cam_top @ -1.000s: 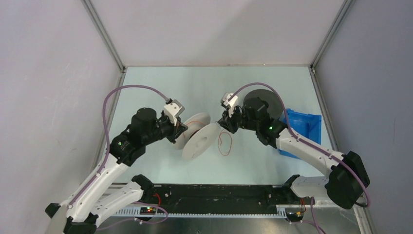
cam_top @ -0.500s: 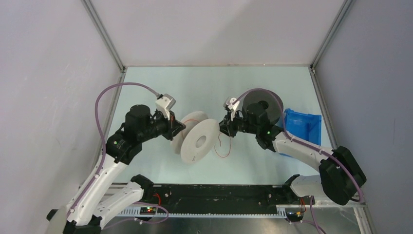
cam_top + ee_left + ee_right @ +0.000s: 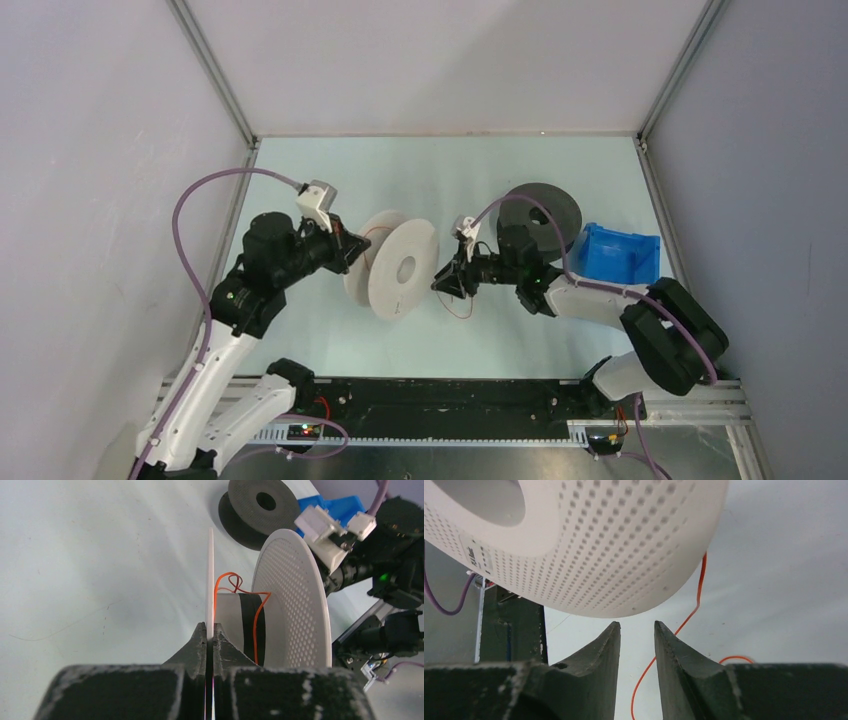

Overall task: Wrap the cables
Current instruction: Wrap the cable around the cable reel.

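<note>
A white spool [image 3: 400, 268] is held off the table on its edge. My left gripper [image 3: 350, 252] is shut on its thin left flange [image 3: 210, 575]. The reddish-orange cable [image 3: 257, 620] loops over the spool's core and hangs down to the table [image 3: 457, 300]. My right gripper [image 3: 440, 282] hovers just below and right of the perforated flange [image 3: 599, 545]. It is open with nothing between its fingers [image 3: 636, 625]. In the right wrist view the cable [image 3: 696, 600] lies on the table behind the gap.
A dark grey spool [image 3: 540, 215] lies flat at the back right, with a blue bin [image 3: 620, 255] beside it. Grey walls close in the table on the left, back and right. The black base rail [image 3: 440, 395] runs along the near edge.
The left arm has swung the white spool left and stood it more upright. The right gripper has dropped toward the near left under the spool's flange, and its jaws have parted.
</note>
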### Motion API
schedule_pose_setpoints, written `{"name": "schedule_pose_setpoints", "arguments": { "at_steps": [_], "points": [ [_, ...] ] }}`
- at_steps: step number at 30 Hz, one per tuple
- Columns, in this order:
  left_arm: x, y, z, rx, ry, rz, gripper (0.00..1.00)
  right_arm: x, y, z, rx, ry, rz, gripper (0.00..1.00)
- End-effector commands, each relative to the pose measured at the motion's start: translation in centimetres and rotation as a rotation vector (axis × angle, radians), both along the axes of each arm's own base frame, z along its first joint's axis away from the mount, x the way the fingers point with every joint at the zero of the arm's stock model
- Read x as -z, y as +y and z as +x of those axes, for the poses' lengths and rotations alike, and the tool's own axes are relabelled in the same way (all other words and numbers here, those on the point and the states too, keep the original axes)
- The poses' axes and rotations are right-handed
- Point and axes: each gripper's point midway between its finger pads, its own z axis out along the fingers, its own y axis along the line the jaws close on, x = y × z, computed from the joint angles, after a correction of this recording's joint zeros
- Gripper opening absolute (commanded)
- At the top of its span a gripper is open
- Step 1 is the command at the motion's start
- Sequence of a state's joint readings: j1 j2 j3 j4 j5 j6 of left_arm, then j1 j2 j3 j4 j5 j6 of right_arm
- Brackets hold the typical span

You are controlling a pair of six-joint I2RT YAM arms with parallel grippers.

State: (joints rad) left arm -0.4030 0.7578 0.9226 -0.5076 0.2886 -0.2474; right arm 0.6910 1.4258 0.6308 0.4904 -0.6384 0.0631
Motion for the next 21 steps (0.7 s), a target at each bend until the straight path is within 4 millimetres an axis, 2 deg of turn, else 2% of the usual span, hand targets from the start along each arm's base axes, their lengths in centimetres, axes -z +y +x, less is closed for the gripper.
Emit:
{"name": "schedule_pose_setpoints", "arguments": {
  "at_steps": [1,6,17,21],
  "points": [
    [-3.2,0.6,1.1,-0.077,-0.087,-0.106,0.00,-0.3,1.1,-0.5,-0.055,-0.011,0.067,0.37],
    [-3.5,1.1,1.3,-0.113,-0.091,-0.128,0.00,1.9,1.0,0.4,-0.010,0.005,0.031,0.39],
    [-3.4,2.3,1.9,-0.185,-0.081,-0.156,0.00,5.7,0.8,-0.9,-0.048,0.108,-0.044,0.43],
    [-3.4,2.4,2.1,-0.198,-0.075,-0.171,0.00,7.0,0.2,-0.2,0.005,0.097,-0.102,0.43]
  ]
}}
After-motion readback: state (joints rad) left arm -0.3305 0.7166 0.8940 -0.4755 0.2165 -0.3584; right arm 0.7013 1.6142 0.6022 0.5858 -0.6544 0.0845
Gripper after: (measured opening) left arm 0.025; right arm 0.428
